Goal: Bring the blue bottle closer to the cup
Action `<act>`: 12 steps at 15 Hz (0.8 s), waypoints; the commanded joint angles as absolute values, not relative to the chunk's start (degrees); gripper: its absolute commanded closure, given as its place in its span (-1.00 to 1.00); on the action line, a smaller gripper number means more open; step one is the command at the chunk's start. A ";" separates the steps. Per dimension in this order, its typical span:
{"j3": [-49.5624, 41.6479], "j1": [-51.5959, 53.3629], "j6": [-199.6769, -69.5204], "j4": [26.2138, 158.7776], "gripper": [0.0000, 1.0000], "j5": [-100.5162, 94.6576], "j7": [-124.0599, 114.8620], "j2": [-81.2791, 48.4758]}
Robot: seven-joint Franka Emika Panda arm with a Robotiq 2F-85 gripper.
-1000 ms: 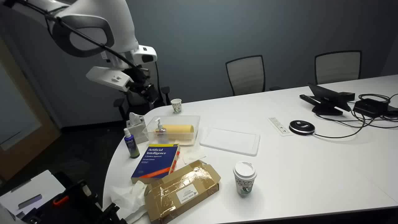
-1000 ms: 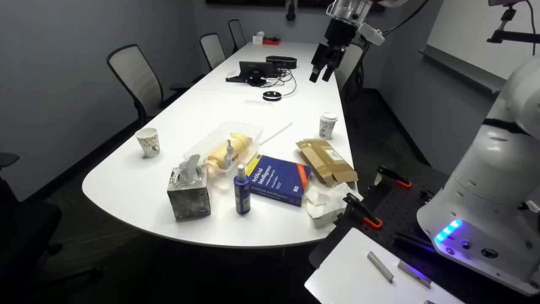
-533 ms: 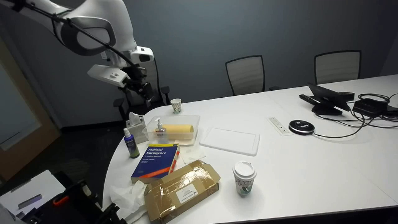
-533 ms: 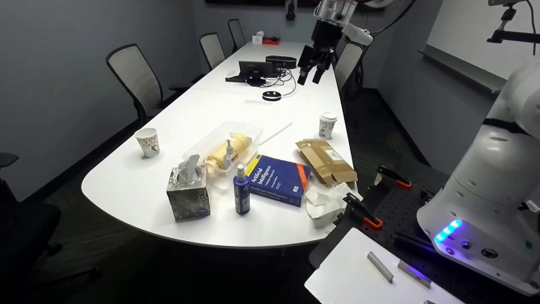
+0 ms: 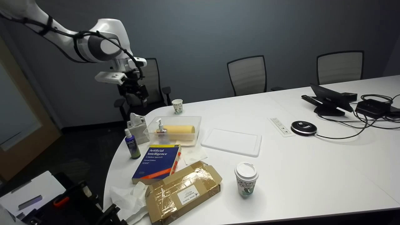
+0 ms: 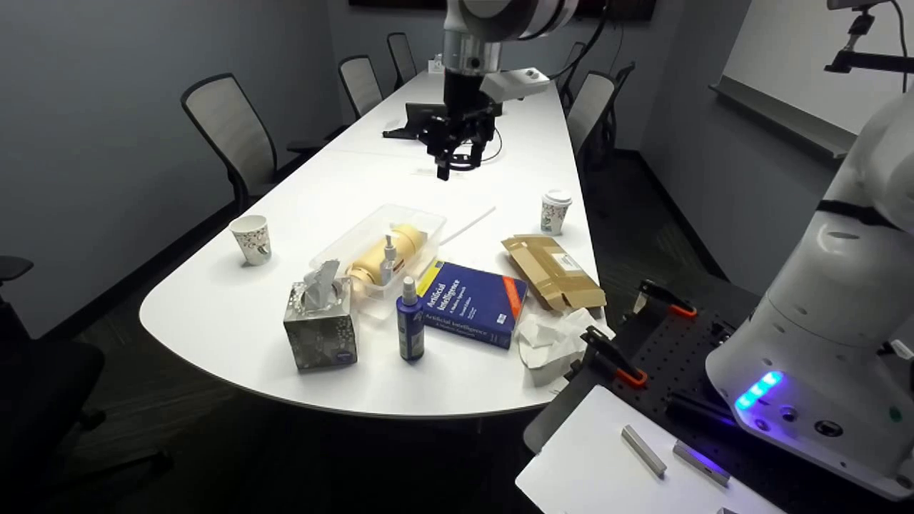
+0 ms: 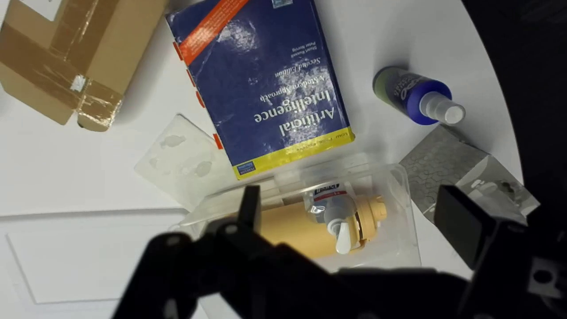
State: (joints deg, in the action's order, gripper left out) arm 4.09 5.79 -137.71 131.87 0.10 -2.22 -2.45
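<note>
The blue bottle (image 6: 410,328) is a slim dark blue spray bottle with a pale cap. It stands upright beside the blue book near the table's rounded end; it also shows in an exterior view (image 5: 133,147) and at the upper right of the wrist view (image 7: 409,95). The cup (image 5: 246,181), white-lidded with a dark pattern, stands past the cardboard box, well apart from the bottle; it also shows in an exterior view (image 6: 554,214) but is out of the wrist view. My gripper (image 6: 460,170) is open and empty, high above the table. In the wrist view its fingers (image 7: 354,212) frame the clear bin.
The clear bin (image 5: 198,132) holds a yellow bottle and a pump bottle. The tissue box (image 6: 321,335) and thick blue book (image 6: 471,303) flank the blue bottle. A cardboard box (image 5: 184,193) lies between book and cup. An open paper cup (image 6: 251,241) stands near the far edge.
My gripper has moved left and lower in one exterior view, and the arm reaches farther over the table. The bottle, the cup and the other objects have not moved.
</note>
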 commanded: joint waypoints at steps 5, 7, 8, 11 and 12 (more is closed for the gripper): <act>6.77 9.32 -134.88 117.71 -1.00 -3.20 -6.27 -19.93; 7.51 10.12 -135.05 116.04 -1.00 -2.32 -6.35 -22.51; 7.82 10.58 -135.14 115.76 -1.00 -2.01 -6.98 -23.21; 8.58 12.04 -135.54 115.64 -1.00 -0.70 -8.46 -24.69; 8.63 12.59 -135.99 116.02 -1.00 -0.24 -9.44 -25.15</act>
State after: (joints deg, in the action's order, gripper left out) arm 8.35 11.06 -137.35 116.88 -1.69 -6.62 -24.21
